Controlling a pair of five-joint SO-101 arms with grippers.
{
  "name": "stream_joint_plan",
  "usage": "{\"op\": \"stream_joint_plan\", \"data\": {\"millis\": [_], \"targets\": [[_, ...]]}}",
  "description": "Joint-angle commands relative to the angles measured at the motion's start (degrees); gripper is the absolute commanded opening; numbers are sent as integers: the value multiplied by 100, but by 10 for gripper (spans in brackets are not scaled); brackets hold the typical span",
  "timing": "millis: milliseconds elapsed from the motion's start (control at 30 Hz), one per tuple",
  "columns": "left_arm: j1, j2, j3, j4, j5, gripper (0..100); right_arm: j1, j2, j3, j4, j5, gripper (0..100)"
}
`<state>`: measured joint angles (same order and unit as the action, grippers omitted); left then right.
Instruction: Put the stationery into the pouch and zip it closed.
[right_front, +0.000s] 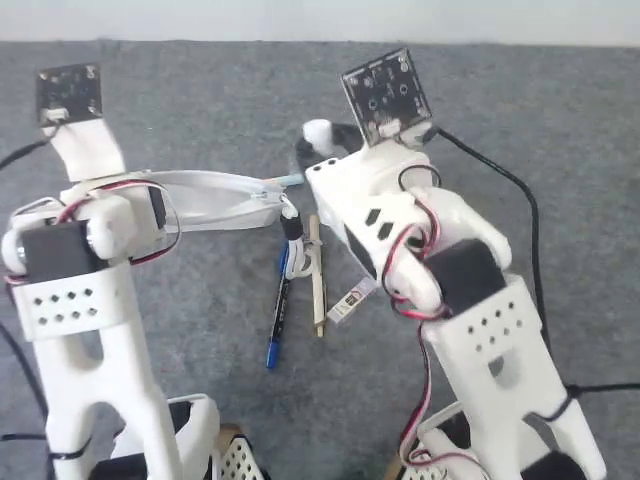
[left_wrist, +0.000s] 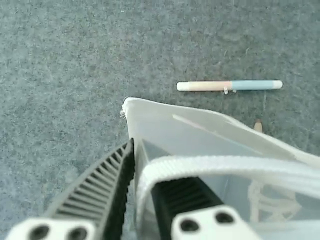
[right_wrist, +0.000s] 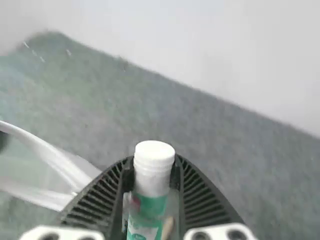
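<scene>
Right claw (right_wrist: 153, 162) tight around white-capped, green-labelled glue stick (right_wrist: 150, 200) (left claw (left_wrist: 142, 165) around translucent pouch (left_wrist: 200, 135))

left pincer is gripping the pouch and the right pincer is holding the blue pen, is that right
Not quite. The left pincer does grip the pouch, but the right pincer holds a white-capped tube with a green label, as the right wrist view shows. The blue pen lies loose on the grey mat.
</scene>
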<state>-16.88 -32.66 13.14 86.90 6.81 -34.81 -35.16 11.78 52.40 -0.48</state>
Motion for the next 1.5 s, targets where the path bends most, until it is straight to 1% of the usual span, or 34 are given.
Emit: {"op": "stream_joint_plan", "data": {"millis": [0,200,300,400,600,800,900,967,1067,1133,1267,1467], "targets": [[-167,-53,84,-440,281,10,-215,-462,-132,-505,185,6],[-158,-62,110,-510,352,10,-646,-611,-97,-945,1178,6],[-158,-62,110,-510,360,10,-840,-602,-88,-1033,1424,9],[-158,-62,110,-519,360,10,-857,-611,35,-1420,1547,10],[-167,-62,110,-519,466,10,-901,-664,633,-2677,1512,10],[-176,-62,110,-519,475,10,-1332,-989,1538,-3477,1503,7],[-176,-62,119,-519,475,10,-1411,-1411,2215,-4277,1503,7],[-158,-62,119,-519,475,10,-1411,-1578,2673,-4989,1503,7],[-158,-62,119,-519,475,11,-1420,-1596,3209,-5886,1503,7],[-158,-53,145,-519,475,11,-1420,-1596,3464,-6299,1503,7],[-158,-44,207,-598,475,11,-1429,-1385,3684,-7002,1495,7],[-149,-53,207,-589,475,11,-1429,-338,3719,-8066,1495,7]]}}
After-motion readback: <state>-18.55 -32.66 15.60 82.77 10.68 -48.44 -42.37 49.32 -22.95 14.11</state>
